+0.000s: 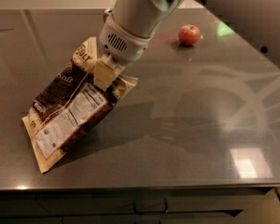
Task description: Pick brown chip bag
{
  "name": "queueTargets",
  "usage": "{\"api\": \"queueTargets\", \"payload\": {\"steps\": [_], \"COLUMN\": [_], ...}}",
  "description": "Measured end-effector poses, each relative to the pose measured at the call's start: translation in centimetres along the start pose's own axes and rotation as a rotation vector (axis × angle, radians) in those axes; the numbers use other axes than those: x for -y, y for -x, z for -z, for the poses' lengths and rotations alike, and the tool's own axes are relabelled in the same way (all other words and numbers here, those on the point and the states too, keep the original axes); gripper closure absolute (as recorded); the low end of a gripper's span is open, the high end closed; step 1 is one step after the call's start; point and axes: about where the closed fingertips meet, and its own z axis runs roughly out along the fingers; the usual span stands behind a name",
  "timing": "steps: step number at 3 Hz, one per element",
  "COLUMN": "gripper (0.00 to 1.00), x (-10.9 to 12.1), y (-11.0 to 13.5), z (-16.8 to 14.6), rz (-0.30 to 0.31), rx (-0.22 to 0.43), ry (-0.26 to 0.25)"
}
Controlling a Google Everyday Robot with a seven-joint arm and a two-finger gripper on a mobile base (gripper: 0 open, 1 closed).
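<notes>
The brown chip bag is dark brown with cream ends and a white nutrition label. It hangs tilted, its upper right end raised and its lower left corner at or near the grey counter. My gripper is shut on the bag's upper right end, its cream fingers pinching the foil. The white arm reaches in from the upper right and hides the bag's top edge.
A red apple sits on the counter at the back right. A dark red object shows partly behind the arm at the back. The counter's front edge runs along the bottom, with drawers below.
</notes>
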Motion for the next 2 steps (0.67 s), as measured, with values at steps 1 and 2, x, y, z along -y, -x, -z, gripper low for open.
{"api": "queueTargets", "payload": {"steps": [1,2], "gripper": [1.0,1.0], "x": [-0.2,-0.4], "y": [1.6,3.3], "z": [4.2,8.6], "rz": [0.048,0.109], "rx": [0.059,0.119], "ry": [-0.005,-0.017]}}
